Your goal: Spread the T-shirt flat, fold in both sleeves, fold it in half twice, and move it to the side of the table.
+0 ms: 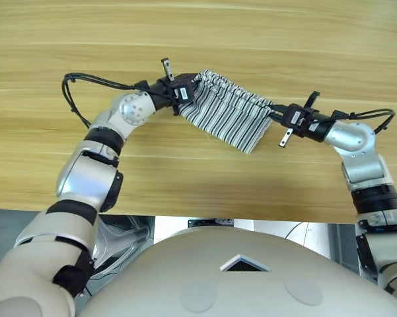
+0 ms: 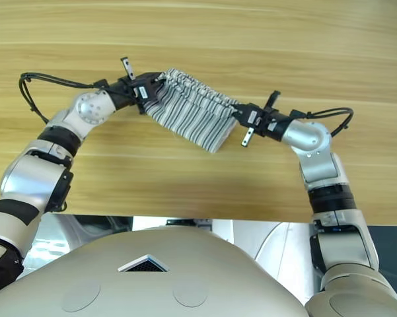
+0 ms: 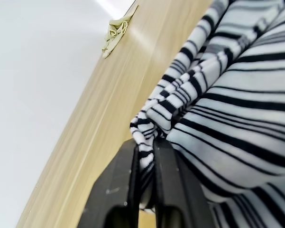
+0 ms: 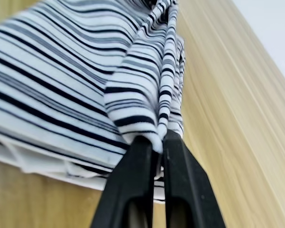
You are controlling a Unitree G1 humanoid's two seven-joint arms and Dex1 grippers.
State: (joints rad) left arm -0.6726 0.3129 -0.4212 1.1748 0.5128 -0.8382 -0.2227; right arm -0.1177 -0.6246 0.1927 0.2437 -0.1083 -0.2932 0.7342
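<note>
The T-shirt (image 1: 228, 112), a black, grey and white striped garment, is folded into a compact multi-layer bundle and stretches between the two tools over the middle of the wooden counter (image 1: 185, 33). The left tool (image 1: 187, 93) is clamped on the bundle's left end, which sits farther from the robot. In the left wrist view its two black fingers (image 3: 125, 185) are pressed together, with a gathered ridge of striped fabric pinched between them. The right tool (image 1: 275, 119) is clamped on the bundle's right end, nearer the robot. In the right wrist view its fingers (image 4: 135, 175) close on a narrow fold of fabric, and several stacked layers of the garment show beside it. The bundle runs diagonally and its lower corner hangs towards the counter surface; whether it touches the surface cannot be determined. A small, crumpled yellowish item (image 3: 116, 29) lies at the counter's edge, well apart from the garment.
</note>
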